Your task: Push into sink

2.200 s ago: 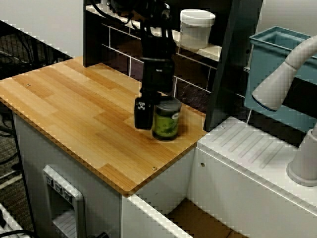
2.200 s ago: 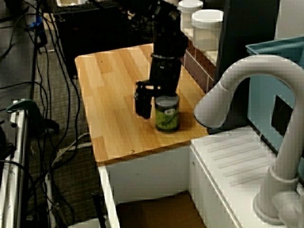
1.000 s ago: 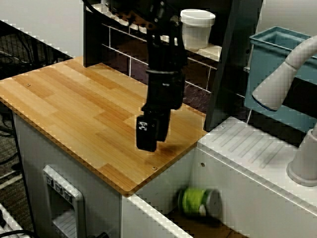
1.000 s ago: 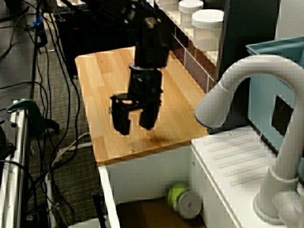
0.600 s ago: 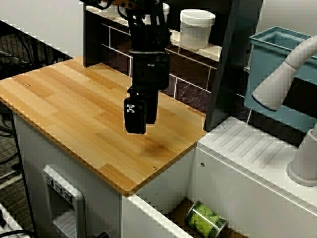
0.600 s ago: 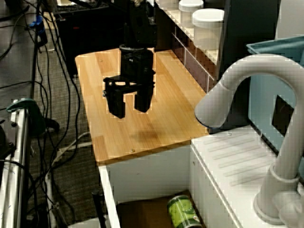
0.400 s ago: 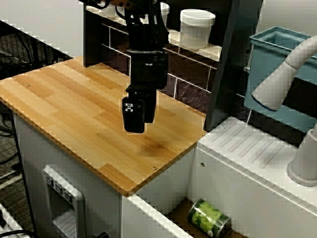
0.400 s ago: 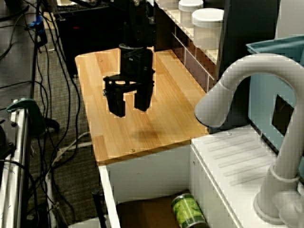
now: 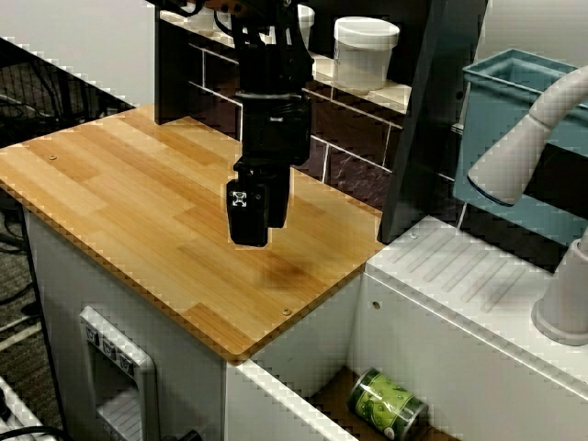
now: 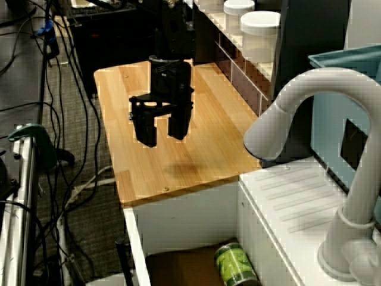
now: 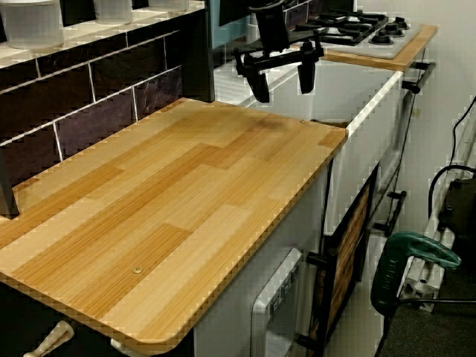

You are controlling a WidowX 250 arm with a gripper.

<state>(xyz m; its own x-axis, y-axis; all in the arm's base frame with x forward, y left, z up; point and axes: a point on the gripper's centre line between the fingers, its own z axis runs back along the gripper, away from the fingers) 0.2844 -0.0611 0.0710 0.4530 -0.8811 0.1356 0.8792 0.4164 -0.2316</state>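
A green can (image 9: 386,400) (image 10: 234,265) lies on its side on the tan floor of the white-walled sink (image 9: 303,344) (image 10: 184,217), close below the drainboard. My black gripper (image 9: 250,225) (image 10: 162,134) (image 11: 284,88) hangs open and empty a little above the wooden countertop (image 9: 138,202) (image 10: 137,89) (image 11: 163,193), back from the edge that borders the sink. Its two fingers point down with a clear gap between them. Nothing stands on the wood beneath it.
White lidded jars (image 9: 365,50) (image 10: 259,33) stand on the tiled back shelf. A grey faucet (image 9: 524,147) (image 10: 297,113) arches over the ridged drainboard (image 9: 478,276) (image 10: 297,196), with a teal bin (image 9: 514,119) behind. A toy stove (image 11: 364,22) lies beyond the sink.
The green can went off the counter edge, dropped into the sink and rolled to rest on its side. My gripper pulled back over the counter, rose, and has since held still.
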